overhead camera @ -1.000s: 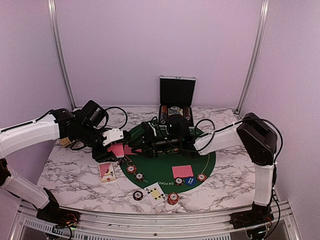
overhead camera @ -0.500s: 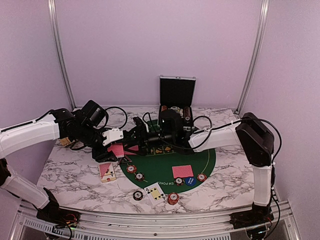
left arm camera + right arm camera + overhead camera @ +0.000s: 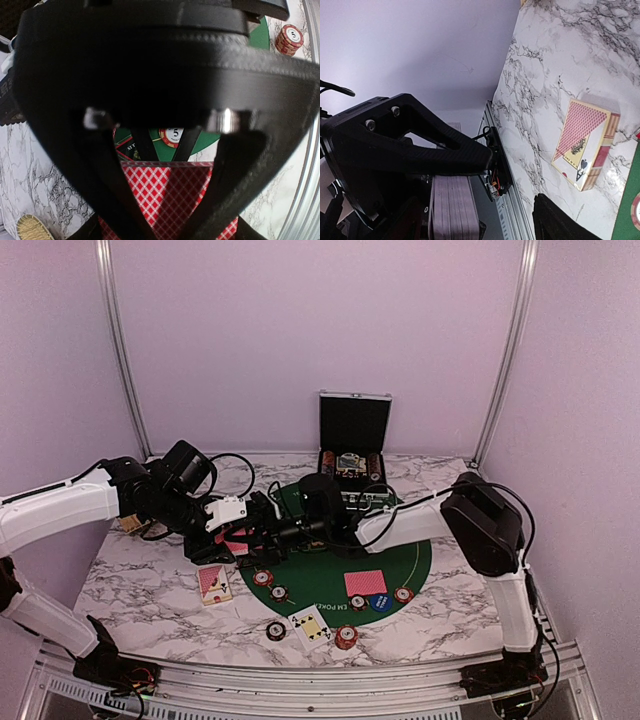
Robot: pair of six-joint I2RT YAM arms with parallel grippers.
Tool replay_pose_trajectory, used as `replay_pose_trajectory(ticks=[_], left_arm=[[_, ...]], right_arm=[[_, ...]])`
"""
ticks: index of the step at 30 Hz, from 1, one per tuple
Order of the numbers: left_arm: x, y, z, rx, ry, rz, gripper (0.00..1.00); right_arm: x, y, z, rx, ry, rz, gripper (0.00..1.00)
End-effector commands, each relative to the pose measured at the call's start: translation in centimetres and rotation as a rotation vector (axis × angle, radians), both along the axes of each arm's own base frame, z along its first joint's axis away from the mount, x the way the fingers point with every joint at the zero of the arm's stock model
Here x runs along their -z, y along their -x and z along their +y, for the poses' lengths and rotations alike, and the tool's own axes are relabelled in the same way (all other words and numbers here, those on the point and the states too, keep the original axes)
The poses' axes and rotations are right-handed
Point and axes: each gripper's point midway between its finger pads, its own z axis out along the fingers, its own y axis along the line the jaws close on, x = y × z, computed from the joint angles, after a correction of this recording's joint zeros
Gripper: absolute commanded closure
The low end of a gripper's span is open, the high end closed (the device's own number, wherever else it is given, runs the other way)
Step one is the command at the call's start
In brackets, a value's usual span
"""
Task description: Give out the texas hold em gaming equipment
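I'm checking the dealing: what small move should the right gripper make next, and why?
Probably close the right gripper on the top of the stack of red-backed playing cards to draw one: its jaws stand open at it, and the left gripper holds it.

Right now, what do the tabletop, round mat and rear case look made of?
Tabletop: white, grey-veined, marble-look, perhaps laminate. Round mat: flat matte green with print, likely felt. Rear case: black panels, bright silver edging, probably aluminium-framed.
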Motion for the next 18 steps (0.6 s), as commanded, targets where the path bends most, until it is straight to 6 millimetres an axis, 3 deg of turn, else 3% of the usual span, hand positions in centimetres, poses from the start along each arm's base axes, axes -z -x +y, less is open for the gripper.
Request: replay_pose_trajectory(ticks=[1, 11, 18], left_arm=[[-0.7, 0.0, -0.2, 0.005, 0.021, 0.001, 1.00], [-0.6, 0.1, -0.1, 0.005, 0.018, 0.001, 1.00], [-0.5, 0.1, 0.0, 0.004, 0.017, 0.004, 1.00]], right_arm=[[-1.2, 0.1, 1.2, -0.019, -0.039, -0.014, 0.24], [0.4, -0.5, 2.2, -0.014, -0.005, 0.019, 0.22], [1.6, -1.6, 0.6, 0.034, 0.024, 0.040, 0.25]])
